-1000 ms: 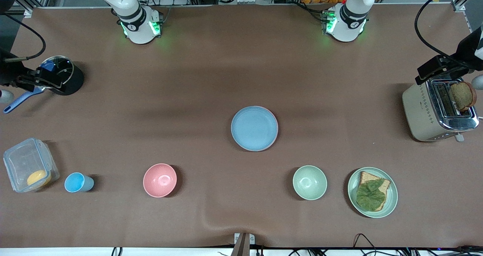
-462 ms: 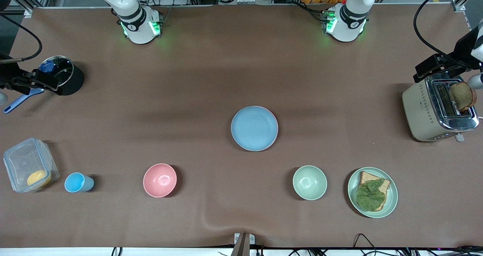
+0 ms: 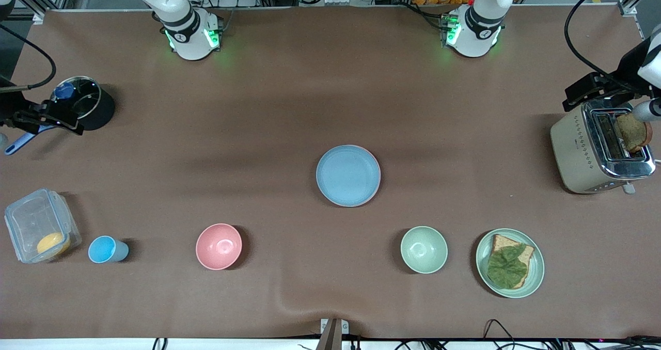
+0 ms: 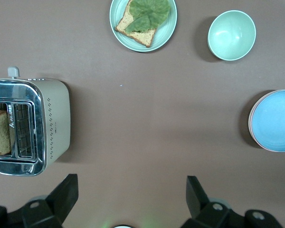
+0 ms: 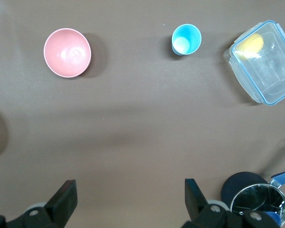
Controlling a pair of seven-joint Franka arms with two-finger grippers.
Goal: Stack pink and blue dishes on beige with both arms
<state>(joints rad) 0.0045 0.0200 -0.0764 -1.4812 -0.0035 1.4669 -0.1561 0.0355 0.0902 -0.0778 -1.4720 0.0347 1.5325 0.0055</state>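
The light blue plate (image 3: 348,175) lies at the middle of the table as the top of a stack; it also shows in the left wrist view (image 4: 275,121). A thin pinkish rim (image 4: 251,124) peeks out under it. The beige plate is hidden beneath. My left gripper (image 3: 594,88) hangs over the toaster at the left arm's end of the table, open and empty (image 4: 131,180). My right gripper (image 3: 49,116) hangs beside the black pot at the right arm's end, open and empty (image 5: 129,183).
A toaster (image 3: 601,151) holds a bread slice. Nearer the camera stand a green plate (image 3: 537,267) with bread and a leaf, a green bowl (image 3: 424,249), a pink bowl (image 3: 219,246), a blue cup (image 3: 106,249) and a clear box (image 3: 38,231). A black pot (image 3: 95,110) stands nearby.
The right hand has drifted a little outward toward its end of the table, the left slightly inward. The plate stack has not moved.
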